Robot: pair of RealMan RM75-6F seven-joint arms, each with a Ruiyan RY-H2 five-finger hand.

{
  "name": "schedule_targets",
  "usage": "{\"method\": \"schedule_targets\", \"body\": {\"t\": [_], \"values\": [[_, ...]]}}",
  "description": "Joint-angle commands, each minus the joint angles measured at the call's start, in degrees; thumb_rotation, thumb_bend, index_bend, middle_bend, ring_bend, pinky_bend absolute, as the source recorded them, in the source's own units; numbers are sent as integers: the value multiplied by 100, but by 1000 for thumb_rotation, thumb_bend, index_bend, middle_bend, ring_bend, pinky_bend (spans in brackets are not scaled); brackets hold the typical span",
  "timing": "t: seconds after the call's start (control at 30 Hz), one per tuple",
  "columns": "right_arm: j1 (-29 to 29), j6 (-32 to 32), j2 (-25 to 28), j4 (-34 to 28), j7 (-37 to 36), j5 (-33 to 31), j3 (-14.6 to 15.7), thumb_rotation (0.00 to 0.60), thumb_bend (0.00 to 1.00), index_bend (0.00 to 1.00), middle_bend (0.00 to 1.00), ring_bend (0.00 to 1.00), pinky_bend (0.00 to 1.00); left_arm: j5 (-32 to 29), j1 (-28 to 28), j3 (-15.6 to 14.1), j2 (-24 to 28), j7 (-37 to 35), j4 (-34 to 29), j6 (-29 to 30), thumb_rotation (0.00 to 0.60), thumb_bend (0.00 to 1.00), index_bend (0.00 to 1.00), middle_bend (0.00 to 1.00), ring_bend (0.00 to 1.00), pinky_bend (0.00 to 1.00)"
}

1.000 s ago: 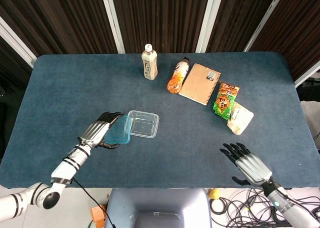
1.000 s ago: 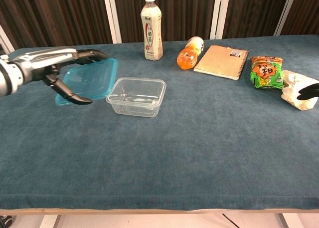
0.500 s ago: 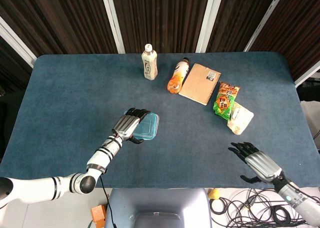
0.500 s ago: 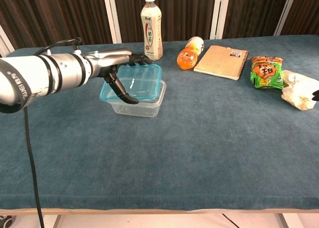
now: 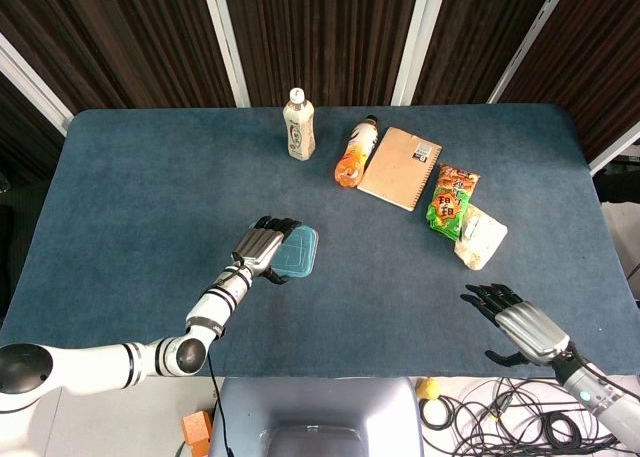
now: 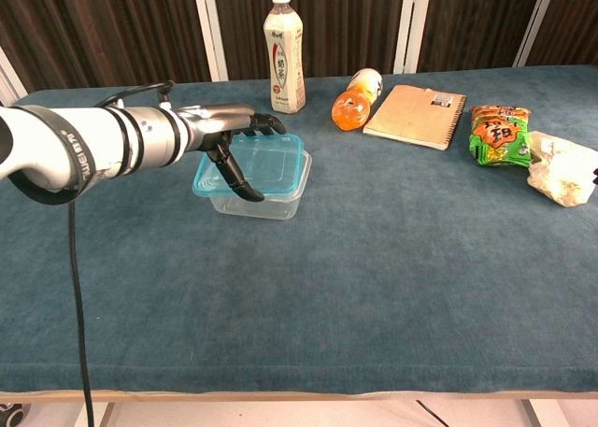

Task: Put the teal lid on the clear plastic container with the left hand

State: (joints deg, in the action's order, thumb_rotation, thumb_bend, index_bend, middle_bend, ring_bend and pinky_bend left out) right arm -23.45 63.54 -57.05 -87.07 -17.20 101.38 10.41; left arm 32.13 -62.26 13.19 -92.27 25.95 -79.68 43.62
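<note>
Left robot hand [image 6: 234, 142] gripping the teal lid [image 6: 262, 165], fingers laid over its top and thumb hooked down at the near-left edge. Lid resting on the clear plastic container [image 6: 271, 201], left of centre in the chest view and a little below centre in the head view [image 5: 295, 253]; apparently covering the rim, though whether snapped shut all round cannot be told.

To finish well: square the lid to the rim, press down evenly along the edges, ease the thumb out from under without dragging the tub, then lift straight up.

Right robot hand [image 5: 515, 322] at lower right of the head view, fingers spread, holding nothing, well apart from the work.

Blue-carpeted counter [image 6: 374, 277] under everything. Toward the upper middle: an upright milk-tea bottle [image 6: 283, 52], an orange bottle [image 6: 355, 100] lying on its side just beside a brown spiral notebook [image 6: 416, 116]. At right, a green snack packet [image 6: 499, 134] touching a pale wrapped packet [image 6: 559, 170]. Dark slatted wall with pale uprights behind.
</note>
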Motion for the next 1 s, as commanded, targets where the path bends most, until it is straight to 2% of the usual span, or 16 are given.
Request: {"method": "schedule_targets", "body": {"t": [0.03,0.4,0.77,0.9,1.0], "values": [[-9,-16,-15,4,-4,-5,2,600,203,0,0,0,0,-95,-50,2,-11,-13,72,-25,600,289,372,989,648,0],[-28,-24,-14,-2,-32,-48,-11,600,202,0,0,0,0,-190,-159,-93,-44,-62,221,-121,600,289,372,975,636,0],[-35,-67,-15,-8,-46,-95,-7,600,202,0,0,0,0,-191,-243,-141,-129,-89,288,-136,600,290,367,937,582,0],[-31,-54,6,3,-88,-110,-7,600,201,0,0,0,0,-238,-304,-209,-212,-50,440,-209,600,289,329,807,473,0],[-33,-59,17,7,-103,-111,-1,600,202,0,0,0,0,-218,-323,-222,-247,-47,476,-185,600,286,246,617,338,0]]}}
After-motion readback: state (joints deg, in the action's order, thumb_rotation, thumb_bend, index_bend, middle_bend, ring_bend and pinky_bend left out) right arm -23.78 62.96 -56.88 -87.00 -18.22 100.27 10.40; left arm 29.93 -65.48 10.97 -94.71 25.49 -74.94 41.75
